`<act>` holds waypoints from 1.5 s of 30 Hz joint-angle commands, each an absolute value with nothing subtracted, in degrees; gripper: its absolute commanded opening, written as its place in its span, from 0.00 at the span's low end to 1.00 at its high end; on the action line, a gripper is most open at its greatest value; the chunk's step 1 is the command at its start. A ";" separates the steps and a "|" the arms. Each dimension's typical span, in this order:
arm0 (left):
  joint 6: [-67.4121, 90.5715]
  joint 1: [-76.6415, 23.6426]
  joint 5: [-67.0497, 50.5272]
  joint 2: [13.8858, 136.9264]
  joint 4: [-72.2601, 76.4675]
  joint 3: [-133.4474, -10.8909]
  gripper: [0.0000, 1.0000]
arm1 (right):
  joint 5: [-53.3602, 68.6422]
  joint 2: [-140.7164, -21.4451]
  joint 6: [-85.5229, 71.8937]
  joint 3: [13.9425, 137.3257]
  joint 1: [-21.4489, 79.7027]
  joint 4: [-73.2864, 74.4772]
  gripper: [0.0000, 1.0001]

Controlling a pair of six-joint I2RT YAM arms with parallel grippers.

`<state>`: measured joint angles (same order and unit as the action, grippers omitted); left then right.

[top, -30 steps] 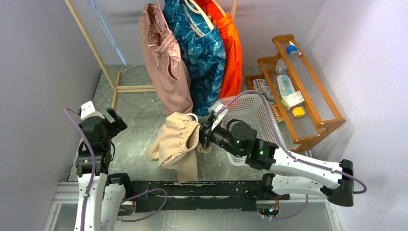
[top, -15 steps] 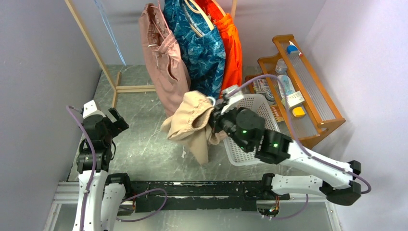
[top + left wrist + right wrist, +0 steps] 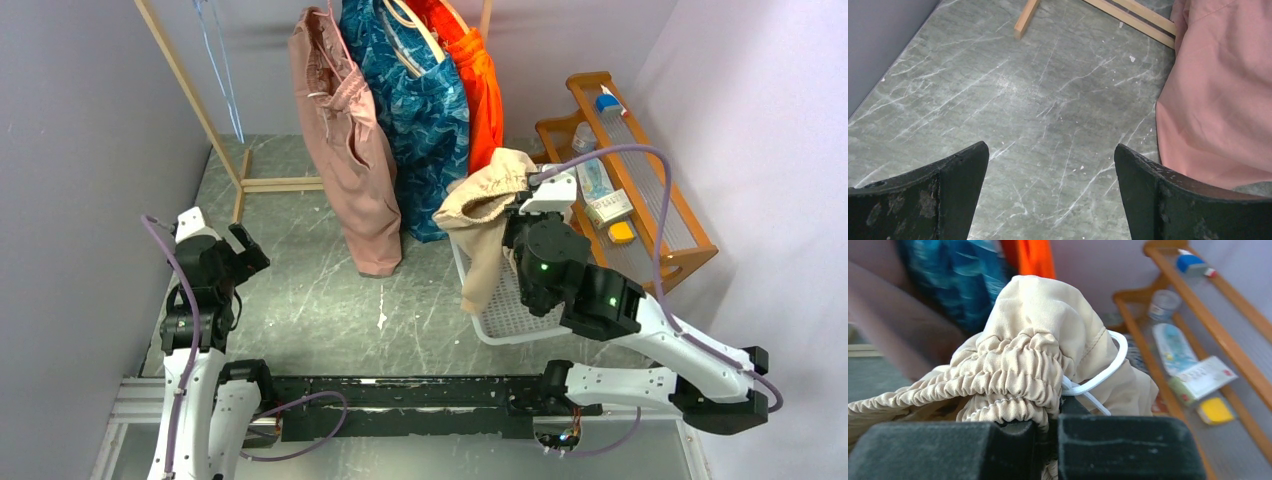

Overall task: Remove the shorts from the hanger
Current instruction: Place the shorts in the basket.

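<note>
Open tabletop (image 3: 1048, 100) ahead of my L gripper (image 3: 1050, 150), pink shorts (image 3: 1218, 100) crowding its rt, wooden rack foot (image 3: 1027, 20) farther on, my R side hemmed by white basket (image 3: 505, 322), wooden shelf (image 3: 660, 215), tan shorts (image 3: 485, 215) hanging over basket's left edge

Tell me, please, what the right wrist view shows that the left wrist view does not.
Only the right wrist view: the right end effector shut on the gathered waistband of the tan shorts, their white drawstring, the blue patterned shorts, the orange shorts and the wooden shelf. Only the left wrist view: the open left end effector, holding nothing, and a wooden rack foot. Both: the pink shorts, blurred in the right wrist view.
</note>
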<state>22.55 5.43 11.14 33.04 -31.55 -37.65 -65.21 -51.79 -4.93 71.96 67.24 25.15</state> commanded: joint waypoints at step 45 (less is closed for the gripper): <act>23.21 6.06 9.98 33.99 -30.76 -37.88 1.00 | -34.66 -56.54 -25.76 53.69 28.58 31.40 0.00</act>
